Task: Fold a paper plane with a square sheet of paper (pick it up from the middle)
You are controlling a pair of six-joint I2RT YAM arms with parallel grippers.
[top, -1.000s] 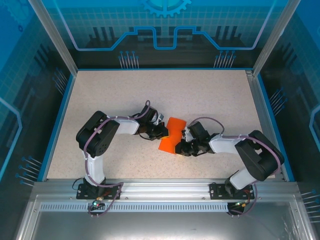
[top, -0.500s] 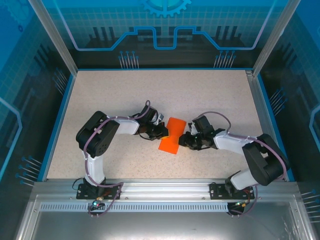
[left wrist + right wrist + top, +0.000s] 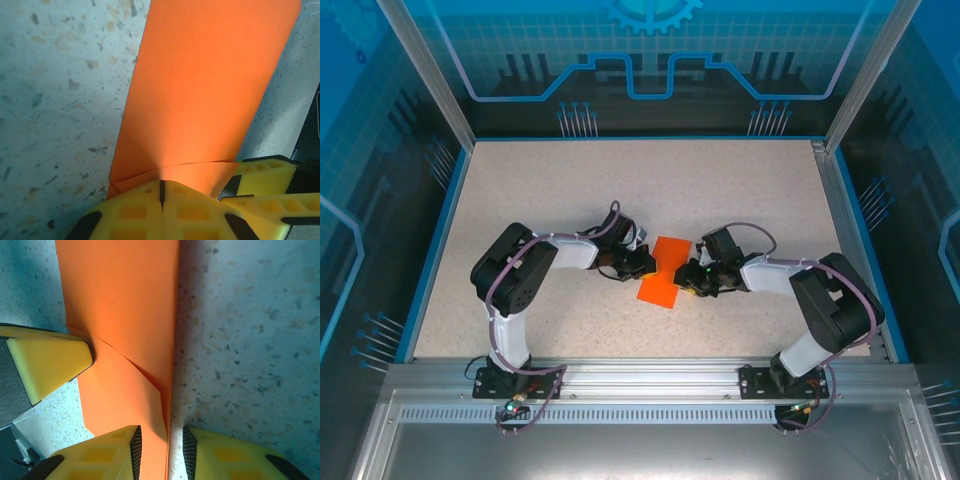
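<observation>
Your left pincer [image 3: 161, 189] is clamped on the creased orange paper sheet [image 3: 200, 90] at the centre of the bench [image 3: 740, 190]; your right pincer [image 3: 161, 439] stands slightly apart astride its fold

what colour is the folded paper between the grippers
The paper is plain bright orange, clearest in the left wrist view.

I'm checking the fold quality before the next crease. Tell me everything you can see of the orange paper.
The orange paper is thin, plain and matte, already folded into an elongated shape with overlapping layers and a slanting crease across it. From above its sides run straight. It sits near the centre of the speckled table, between the two grippers. The left gripper is shut on one side edge, pinching it. The right gripper stands open with the opposite folded edge between its fingers.
</observation>
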